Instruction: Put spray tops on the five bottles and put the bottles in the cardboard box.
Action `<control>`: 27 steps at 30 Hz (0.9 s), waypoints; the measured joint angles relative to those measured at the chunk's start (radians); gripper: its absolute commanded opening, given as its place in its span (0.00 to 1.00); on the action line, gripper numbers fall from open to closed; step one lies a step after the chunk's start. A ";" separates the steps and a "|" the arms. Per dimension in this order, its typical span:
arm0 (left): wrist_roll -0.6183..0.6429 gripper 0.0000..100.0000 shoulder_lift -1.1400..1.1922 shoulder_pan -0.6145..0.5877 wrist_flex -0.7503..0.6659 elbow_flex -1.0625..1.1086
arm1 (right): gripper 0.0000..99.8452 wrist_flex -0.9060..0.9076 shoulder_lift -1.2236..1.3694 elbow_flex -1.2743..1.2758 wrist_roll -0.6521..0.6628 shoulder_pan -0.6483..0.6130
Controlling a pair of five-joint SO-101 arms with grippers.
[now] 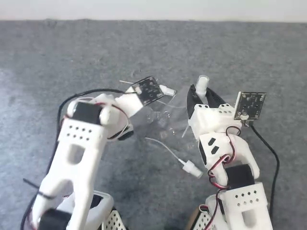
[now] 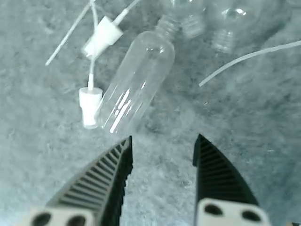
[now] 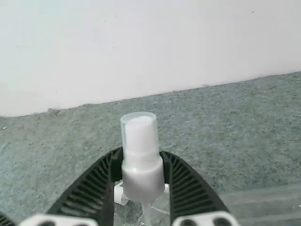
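The left gripper (image 2: 162,157) hangs over the grey, felt-like table (image 2: 263,122). Its two ribbed black fingers (image 2: 110,181) are spread wide apart, gripping and touching nothing. Just beyond the fingertips, a clear bottle (image 2: 136,87) lies on its side. It is see-through plastic, with its rounded base toward the gripper and its open neck pointing away. A white spray top (image 2: 89,106) lies right beside the bottle's base, with a thin dip tube running off from it. A second white spray top (image 2: 103,36) lies near it, farther from the gripper. Past the bottle's neck lie two more clear bottles (image 2: 225,28), partly cut off at the edge, and a loose thin white tube (image 2: 249,56) lies near them.

From the high view, the group of clear bottles (image 1: 160,117) sits between the two arms and is hard to pick out against the grey surface. Closer to the arm bases lies another loose spray top (image 1: 193,168), its long tube curving away toward the left arm.

The right gripper (image 1: 204,96) is closed on an upright spray top (image 3: 140,150), its black fingers pressing both sides of the white collar. A clear cap covers the nozzle above the fingers, and the dip tube hangs below them.
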 measured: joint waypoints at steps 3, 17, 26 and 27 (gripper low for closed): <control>-0.008 0.20 0.072 0.018 0.000 -0.035 | 0.01 0.000 0.000 0.003 0.000 0.000; -0.078 0.21 0.502 0.021 -0.037 -0.276 | 0.01 0.000 0.000 0.028 0.000 0.000; -0.104 0.24 0.724 0.012 -0.025 -0.468 | 0.01 0.000 0.000 0.028 0.000 0.000; -0.104 0.24 0.746 0.006 -0.025 -0.488 | 0.01 0.000 0.000 0.028 0.000 0.000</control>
